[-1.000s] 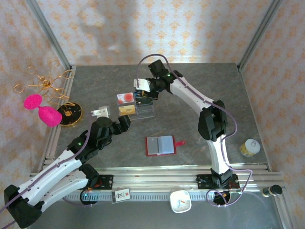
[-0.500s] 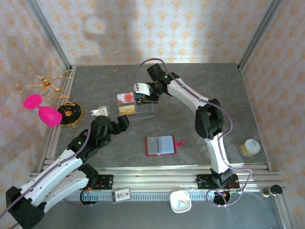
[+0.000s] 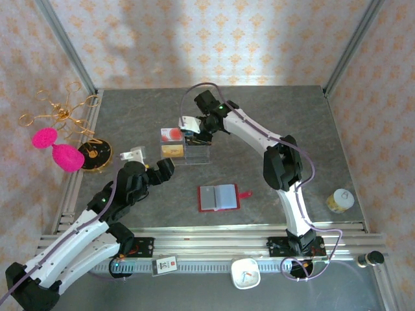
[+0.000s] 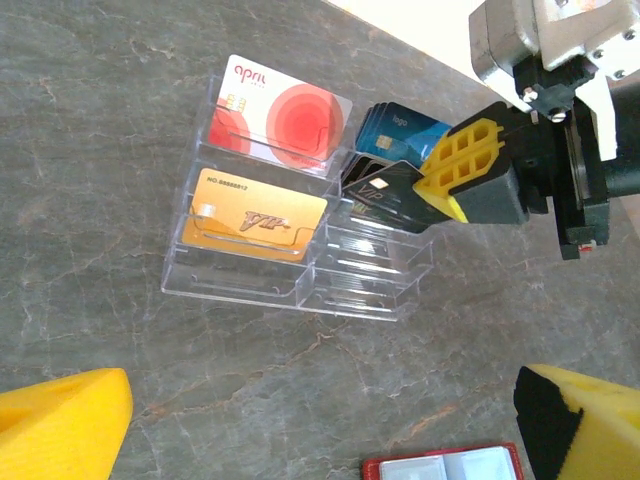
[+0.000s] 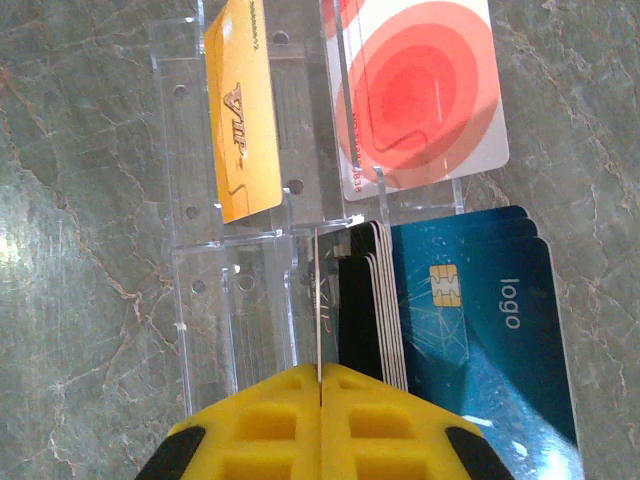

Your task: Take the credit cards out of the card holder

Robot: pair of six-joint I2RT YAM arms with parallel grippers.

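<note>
- The right gripper (image 5: 320, 395) is clamped on a dark card (image 4: 385, 192). In the right wrist view its yellow fingertips press together on the card, which is seen edge-on as a thin line.
- The held card points into a clear acrylic tiered stand (image 4: 340, 290). Its free end is over the slots on the right side of the stand in the left wrist view, just beside a stack of dark cards (image 5: 365, 300).
- A blue card (image 5: 475, 330) stands in the tier behind that stack.
- A gold credit card (image 4: 252, 214) sits in a front tier on the left side of the stand, upright in its slot.
- A red-and-white card (image 4: 283, 118) sits in the tier behind the gold one.
- The left gripper (image 3: 161, 170) hangs open and holds nothing. In the left wrist view its yellow fingertips (image 4: 60, 430) are spread to the two lower corners of the frame.
- In the top view the left gripper is to the lower left of the stand, near it but apart.
- The card holder (image 3: 218, 197) lies open and flat on the grey table (image 3: 279, 129), just below the centre of the top view. Its pale grey sleeves face up and its red snap tab sticks out to the right.
- The card holder is apart from the stand, below it in the frame, and neither gripper touches it.
- In the left wrist view its red edge shows at the bottom of the frame.
</note>
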